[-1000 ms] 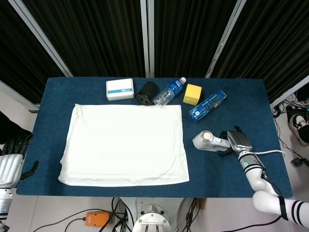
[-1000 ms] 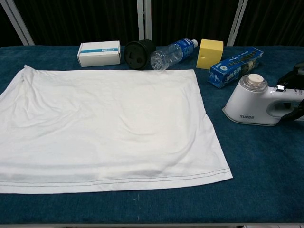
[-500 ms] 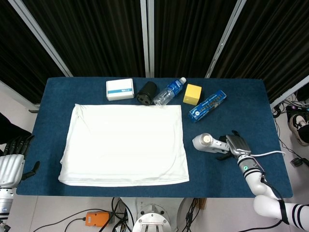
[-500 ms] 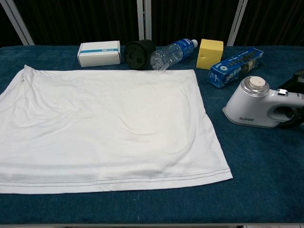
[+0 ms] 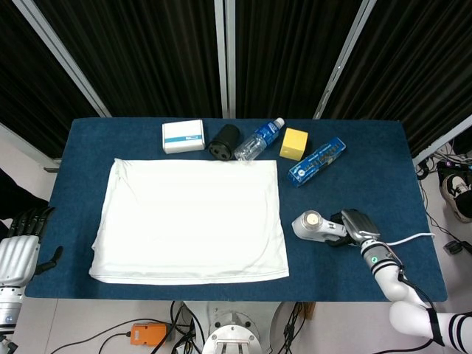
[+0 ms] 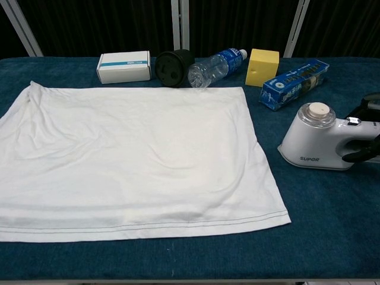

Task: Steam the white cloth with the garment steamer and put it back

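cloth (image 5: 190,219) mid-table, steamer (image 5: 316,226) just right, box (image 5: 183,136) behind cloth

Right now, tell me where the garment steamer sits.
The garment steamer sits on the table's right side, just right of the white cloth and in front of the blue carton; the right hand grips its handle.
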`<state>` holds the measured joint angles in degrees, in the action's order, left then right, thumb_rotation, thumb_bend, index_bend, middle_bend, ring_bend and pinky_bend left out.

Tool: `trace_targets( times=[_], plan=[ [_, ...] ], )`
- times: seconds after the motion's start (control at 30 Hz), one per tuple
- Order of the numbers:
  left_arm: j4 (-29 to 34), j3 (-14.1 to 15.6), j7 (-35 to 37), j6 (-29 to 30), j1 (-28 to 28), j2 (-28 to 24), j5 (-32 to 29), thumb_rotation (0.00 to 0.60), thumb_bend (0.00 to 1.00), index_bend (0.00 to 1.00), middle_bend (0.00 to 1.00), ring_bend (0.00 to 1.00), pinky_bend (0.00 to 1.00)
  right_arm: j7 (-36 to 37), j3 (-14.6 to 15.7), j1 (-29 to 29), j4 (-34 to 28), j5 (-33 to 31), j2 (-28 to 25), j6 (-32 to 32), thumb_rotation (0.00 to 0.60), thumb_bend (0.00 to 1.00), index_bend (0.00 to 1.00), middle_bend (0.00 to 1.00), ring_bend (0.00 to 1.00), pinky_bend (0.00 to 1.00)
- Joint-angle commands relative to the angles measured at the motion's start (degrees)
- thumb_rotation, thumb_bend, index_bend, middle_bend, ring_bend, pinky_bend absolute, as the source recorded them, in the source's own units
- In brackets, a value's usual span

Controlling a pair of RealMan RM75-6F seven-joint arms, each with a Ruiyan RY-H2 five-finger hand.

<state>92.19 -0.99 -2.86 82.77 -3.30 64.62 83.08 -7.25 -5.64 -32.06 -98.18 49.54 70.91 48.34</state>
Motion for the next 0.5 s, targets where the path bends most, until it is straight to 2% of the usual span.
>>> trace_targets(
  times=[0.03,0.17,0.27,0.5],
  plan=[
    [0.0,0.0,0.0,-0.1,0.0,0.0,0.0,0.600,0.29,0.06,0.08,0.00,0.00,-1.7,0.3,-0.2,0.0,0.6,-0.3,1.2,0.600,0.40,0.82,0.79,0.87,0.34],
    [0.2,0.0,0.0,-0.2,-0.1,0.0,0.0,0.600,0.29,0.06,0.08,0.00,0.00,-2.4,0.1,-0.8,-0.2,-0.3,-0.6,1.2,0.600,0.40,0.82,0.80,0.87,0.37],
    [0.3,-0.1,-0.1,-0.3,-0.3,0.1,0.0,0.600,0.29,0.06,0.08,0.00,0.00,-0.6,-0.3,-1.1,1.8,1.6,-0.2,-0.2,0.600,0.41,0.84,0.81,0.88,0.53],
    [0.8,-0.3,-1.0,-0.8,-1.1,0.2,0.6,0.600,0.29,0.06,0.08,0.00,0.00,11.6,-1.9,-1.1,7.6,12.8,0.1,-6.3,0.600,0.42,0.87,0.83,0.89,0.62]
  ],
)
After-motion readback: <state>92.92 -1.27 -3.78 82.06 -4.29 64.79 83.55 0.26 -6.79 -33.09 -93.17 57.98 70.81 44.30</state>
